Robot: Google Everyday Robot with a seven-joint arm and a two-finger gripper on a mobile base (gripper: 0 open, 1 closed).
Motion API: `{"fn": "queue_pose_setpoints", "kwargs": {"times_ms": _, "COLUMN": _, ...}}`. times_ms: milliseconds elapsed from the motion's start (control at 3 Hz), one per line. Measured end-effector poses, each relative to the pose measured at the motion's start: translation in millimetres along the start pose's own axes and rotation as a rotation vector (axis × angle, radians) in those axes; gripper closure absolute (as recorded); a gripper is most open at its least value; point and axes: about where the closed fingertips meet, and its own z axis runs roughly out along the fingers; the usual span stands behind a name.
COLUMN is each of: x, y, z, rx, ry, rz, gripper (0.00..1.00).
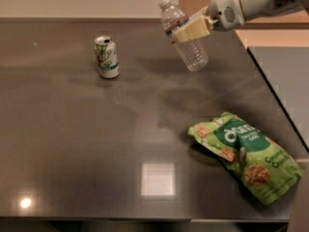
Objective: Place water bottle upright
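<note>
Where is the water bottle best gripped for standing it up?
Around the mid-body of the water bottle, at the label band, from the picture's right, where the gripper clamps it above the table: the body is slim and the base hangs free.

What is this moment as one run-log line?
gripper: far right, shut on water bottle | water bottle: tilted, cap up-left, not yet standing | soda can: upright, left | chip bag: near right

A soda can (106, 57) stands at 10 o'clock on the dark table (72, 144), a green snack bag (246, 153) lies at 4 o'clock, and the gripper (193, 29) hangs at 1 o'clock.
</note>
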Motion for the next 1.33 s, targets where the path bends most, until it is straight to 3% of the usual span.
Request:
{"fn": "queue_pose_setpoints", "kwargs": {"times_ms": 667, "x": 0.4, "y": 6.6, "z": 5.9, "rx": -0.059, "ry": -0.217, "rz": -0.056, "gripper": 1.00}}
{"fn": "queue_pose_setpoints", "kwargs": {"times_ms": 1333, "x": 14.6, "y": 13.9, "z": 5.3, "rx": -0.086, "ry": -0.319, "rz": -0.056, "gripper": 1.00}}
